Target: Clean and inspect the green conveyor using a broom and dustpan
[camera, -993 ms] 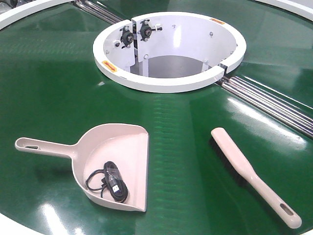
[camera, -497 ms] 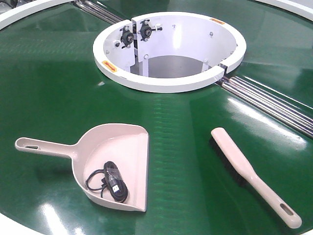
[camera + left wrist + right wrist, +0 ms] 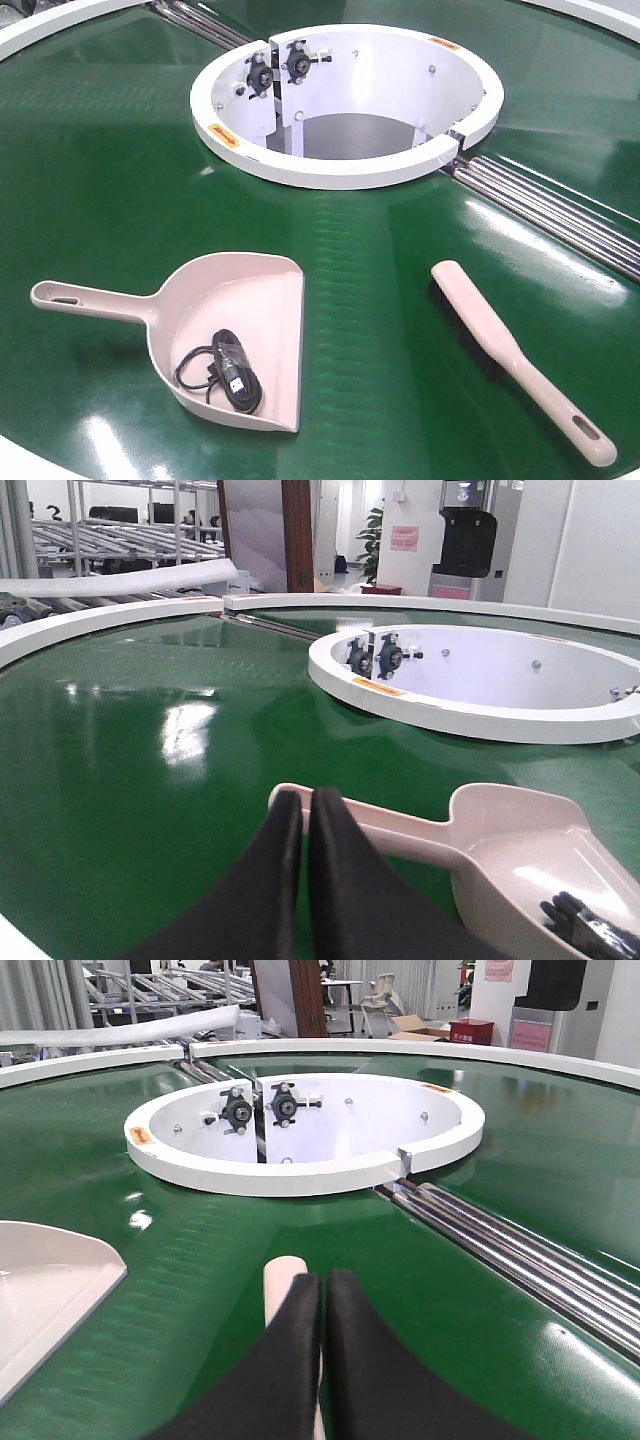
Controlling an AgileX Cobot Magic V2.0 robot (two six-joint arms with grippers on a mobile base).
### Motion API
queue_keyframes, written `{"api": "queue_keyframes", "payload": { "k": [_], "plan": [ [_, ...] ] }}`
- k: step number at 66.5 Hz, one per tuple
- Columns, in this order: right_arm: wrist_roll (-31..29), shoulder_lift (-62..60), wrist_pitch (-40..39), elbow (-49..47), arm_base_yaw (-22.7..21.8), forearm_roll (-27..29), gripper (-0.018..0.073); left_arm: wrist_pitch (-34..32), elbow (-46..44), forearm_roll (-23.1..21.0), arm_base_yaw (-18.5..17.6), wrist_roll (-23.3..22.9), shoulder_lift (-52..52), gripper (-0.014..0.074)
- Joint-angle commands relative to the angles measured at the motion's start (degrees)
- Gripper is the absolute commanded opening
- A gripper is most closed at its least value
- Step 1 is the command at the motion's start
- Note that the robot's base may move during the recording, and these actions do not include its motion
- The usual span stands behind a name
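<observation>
Since a second ago we see nothing shifted on the belt: the dustpan [image 3: 235, 335] and the broom [image 3: 520, 358] lie just where they lay. Both rest flat on the green conveyor [image 3: 100, 190], well apart, the dustpan to the left with its handle pointing left, the broom to the right with its hang-hole end toward the near rim. A coiled black cable [image 3: 222, 372] sits inside the dustpan. Behind them stands the white ring housing [image 3: 350, 165], with steel rollers [image 3: 550, 205] running off to its right.

From the left wrist we see our left gripper [image 3: 303, 815] with its two black fingers [image 3: 268, 880] pressed together on nothing; the dustpan's handle [image 3: 400, 832] passes just beyond and below the tips, its scoop to the right.

From the right wrist our right gripper [image 3: 322, 1290] likewise has its fingers [image 3: 290, 1360] closed together and empty, and the broom's rounded beige end [image 3: 282, 1285] shows just beyond the tips, slightly to their left, its length running under them.
</observation>
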Motion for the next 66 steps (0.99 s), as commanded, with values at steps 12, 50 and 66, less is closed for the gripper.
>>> {"api": "queue_keyframes", "payload": {
  "k": [12, 50, 66],
  "plan": [
    [0.15, -0.48, -5.57, 0.14, -4.40, -1.79, -0.0010, -4.57, 1.82, -0.35, -0.25, -0.04, -0.80, -0.0008],
    [9.60, -0.68, -22.33, 15.91, -7.48, -4.96, -0.0010, -4.57, 1.77, -0.35, -0.25, -0.04, -0.80, -0.0008],
    [9.81, -0.68, -22.39, 15.91, -7.48, -4.98, -0.0010, -4.57, 1.77, -0.35, -0.25, -0.04, -0.80, -0.0008]
  ]
}}
